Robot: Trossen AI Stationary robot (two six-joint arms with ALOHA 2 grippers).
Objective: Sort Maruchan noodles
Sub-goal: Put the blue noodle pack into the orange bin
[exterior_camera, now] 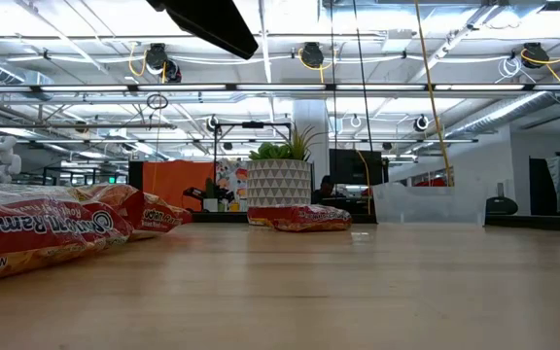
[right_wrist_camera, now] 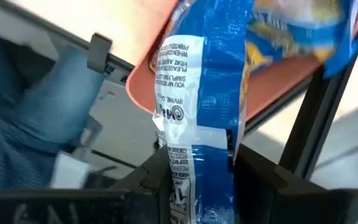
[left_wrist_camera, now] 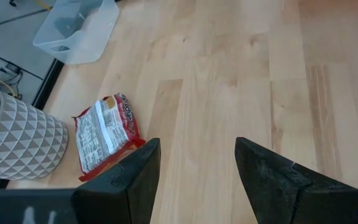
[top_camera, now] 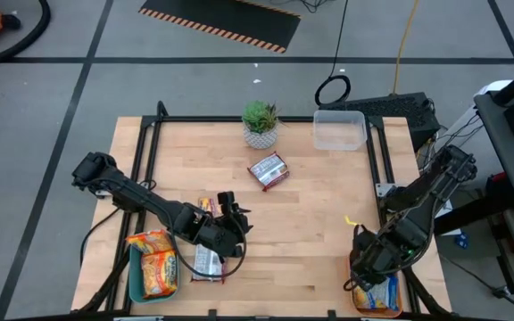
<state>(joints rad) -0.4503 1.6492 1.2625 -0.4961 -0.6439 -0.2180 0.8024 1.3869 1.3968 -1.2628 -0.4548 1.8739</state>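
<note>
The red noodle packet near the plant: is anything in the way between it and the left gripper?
Nothing visible. The left gripper is open, and only bare table lies between it and the red noodle packet, which sits beside the plant pot.

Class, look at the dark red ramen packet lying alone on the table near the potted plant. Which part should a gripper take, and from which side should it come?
The dark red packet lies flat, label up, angled on the wood, clear of the potted plant. Probably best: come straight down and pinch across its narrow width near the middle, fingers turned to match its angle. The left gripper, open and empty, already faces it.
</note>
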